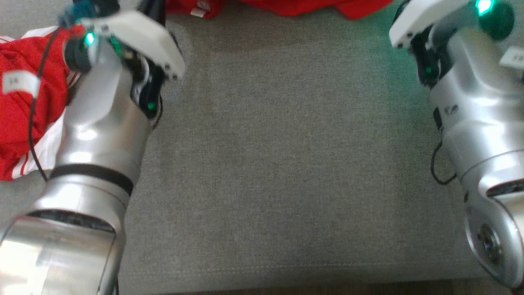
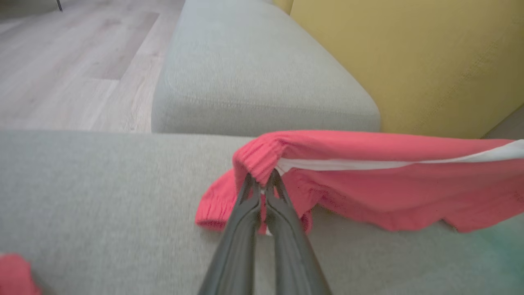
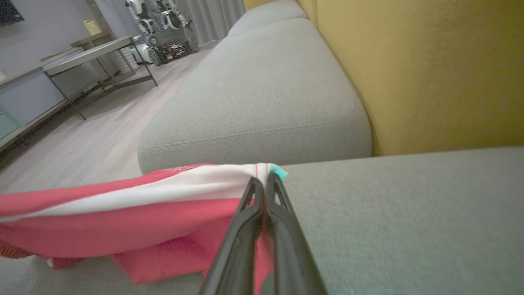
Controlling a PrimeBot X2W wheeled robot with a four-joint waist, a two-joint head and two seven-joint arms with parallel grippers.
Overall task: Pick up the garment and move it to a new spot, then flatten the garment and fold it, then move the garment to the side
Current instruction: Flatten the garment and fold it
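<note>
dark fingers of the left gripper (image 2: 262,178) are clenched on a ribbed red edge of the garment (image 2: 389,192). the right gripper (image 3: 265,180) is pinched shut on the opposite end, at a white band. between them the red cloth hangs stretched and sagging, low over the grey sofa seat (image 1: 286,164) on its far side, near the yellow backrest (image 2: 409,61). whether its lowest folds touch the seat is unclear. to do this step well, i judge both arms should travel together with the cloth taut, then lower it onto the bare seat, away from the other red pile (image 1: 24,110) at left. both silver forearms reach far, well apart at left and right, with the wrists bent.
</note>
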